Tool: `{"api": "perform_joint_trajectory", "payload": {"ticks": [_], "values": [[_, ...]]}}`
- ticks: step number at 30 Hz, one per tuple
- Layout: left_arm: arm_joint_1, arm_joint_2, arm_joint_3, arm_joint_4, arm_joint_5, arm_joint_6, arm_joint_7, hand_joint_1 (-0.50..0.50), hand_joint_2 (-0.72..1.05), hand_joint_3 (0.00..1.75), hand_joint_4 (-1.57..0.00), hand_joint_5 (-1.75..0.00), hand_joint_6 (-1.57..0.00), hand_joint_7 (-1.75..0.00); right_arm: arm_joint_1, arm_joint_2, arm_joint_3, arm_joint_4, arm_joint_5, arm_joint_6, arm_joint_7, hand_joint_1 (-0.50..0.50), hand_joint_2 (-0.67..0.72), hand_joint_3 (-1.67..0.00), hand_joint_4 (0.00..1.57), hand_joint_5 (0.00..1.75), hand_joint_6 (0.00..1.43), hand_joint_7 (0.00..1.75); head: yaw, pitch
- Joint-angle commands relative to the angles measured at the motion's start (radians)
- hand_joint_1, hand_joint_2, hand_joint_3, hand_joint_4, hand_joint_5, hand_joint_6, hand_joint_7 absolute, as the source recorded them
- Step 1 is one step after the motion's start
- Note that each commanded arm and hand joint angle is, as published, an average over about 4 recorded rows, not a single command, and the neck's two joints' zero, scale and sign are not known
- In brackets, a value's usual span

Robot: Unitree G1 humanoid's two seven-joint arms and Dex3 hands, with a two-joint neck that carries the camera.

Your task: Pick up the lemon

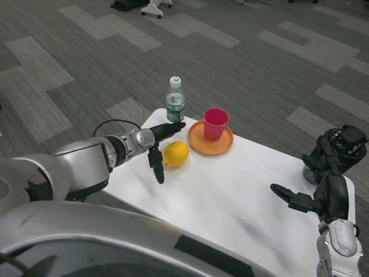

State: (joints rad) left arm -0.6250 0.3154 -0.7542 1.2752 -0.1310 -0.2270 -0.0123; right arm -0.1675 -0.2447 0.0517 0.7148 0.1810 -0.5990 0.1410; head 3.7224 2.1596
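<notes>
The lemon [176, 154] lies on its side on the table [230, 196], near the far left corner and just inside the left edge. It is free — nothing holds it yet. My left hand [158, 147] is right beside it on its outer side, fingers [157, 167] spread wide: one reaches along behind the fruit toward the far edge, others hang down in front of it at the table's left edge. I judge that spread is there to bracket the lemon so a closing curl would trap it between the two sides. Whether any finger already touches the peel I cannot tell; a thin gap seems to show.

Just beyond the lemon, toward the far edge, sits an orange plate [199, 145] with a pink cup [215, 123] upright on it. A water bottle [175, 101] stands at the far left corner, close behind my reaching finger — a tall, light thing I would not want to nudge while closing. The lemon is round and could roll toward the plate if pushed from one side only.

My right hand [323, 199] waits well apart at the table's right edge, fingers loosely apart and holding nothing, with a dark object [337, 150] beyond it that I cannot make out.

The table is white, smooth and matte. Around it is grey carpet in striped tiles of lighter and darker shade, and a white chair base [154, 8] shows far off.
</notes>
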Motion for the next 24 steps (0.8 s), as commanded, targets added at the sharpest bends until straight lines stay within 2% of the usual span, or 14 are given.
{"api": "perform_joint_trajectory", "payload": {"ticks": [1, 6, 8, 12, 14, 19, 24], "values": [[-0.028, -0.009, -0.016, 0.003, -0.001, 0.013, 0.016, 0.50, -0.17, 0.09, 0.00, 0.00, 0.00, 0.00, -0.027, 0.007, 0.000, 0.000, 0.006, -0.008, -0.001, 0.08, -0.22, -0.48, 0.00, 0.78, 0.00, 0.14, -0.010, 0.004], [-0.041, -0.016, -0.060, 0.003, -0.002, 0.029, 0.025, 0.50, -0.10, 0.09, 0.00, 0.00, 0.00, 0.00, -0.027, 0.009, 0.001, 0.000, 0.006, -0.008, -0.001, 0.08, -0.22, -0.48, 0.00, 0.78, 0.00, 0.14, -0.022, 0.004], [-0.048, -0.020, -0.102, 0.003, -0.004, 0.046, 0.034, 0.50, -0.02, 0.09, 0.00, 0.00, 0.00, 0.00, -0.027, 0.009, 0.002, 0.000, 0.006, -0.008, -0.001, 0.08, -0.22, -0.48, 0.00, 0.78, 0.00, 0.14, -0.022, 0.004], [-0.056, -0.024, -0.168, 0.003, -0.014, 0.070, 0.051, 0.50, 0.52, 0.09, 0.00, 0.00, 0.00, 0.00, -0.027, 0.009, 0.003, -0.001, 0.006, -0.008, -0.001, 0.08, -0.19, -0.48, 0.00, 0.78, 0.00, 0.10, -0.022, 0.002], [-0.058, -0.024, -0.190, 0.003, -0.019, 0.077, 0.052, 0.50, 0.65, 0.09, 0.00, 0.00, 0.00, 0.00, -0.027, 0.009, 0.004, -0.001, 0.006, -0.008, -0.001, 0.08, -0.19, -0.48, 0.00, 0.78, 0.00, 0.10, -0.019, 0.002], [-0.059, -0.023, -0.218, 0.003, -0.020, 0.086, 0.051, 0.50, 0.78, 0.09, 0.00, 0.00, 0.00, 0.00, -0.028, 0.009, 0.005, -0.002, 0.006, -0.010, -0.001, 0.08, -0.22, -0.48, 0.00, 0.78, 0.00, 0.09, -0.013, 0.003], [-0.061, -0.022, -0.239, 0.001, -0.020, 0.090, 0.050, 0.50, 0.78, 0.09, 0.00, 0.00, 0.00, 0.00, -0.029, 0.010, 0.005, -0.003, 0.006, -0.009, -0.001, 0.08, -0.22, -0.48, 0.00, 0.78, 0.00, 0.14, -0.010, 0.005]]}}
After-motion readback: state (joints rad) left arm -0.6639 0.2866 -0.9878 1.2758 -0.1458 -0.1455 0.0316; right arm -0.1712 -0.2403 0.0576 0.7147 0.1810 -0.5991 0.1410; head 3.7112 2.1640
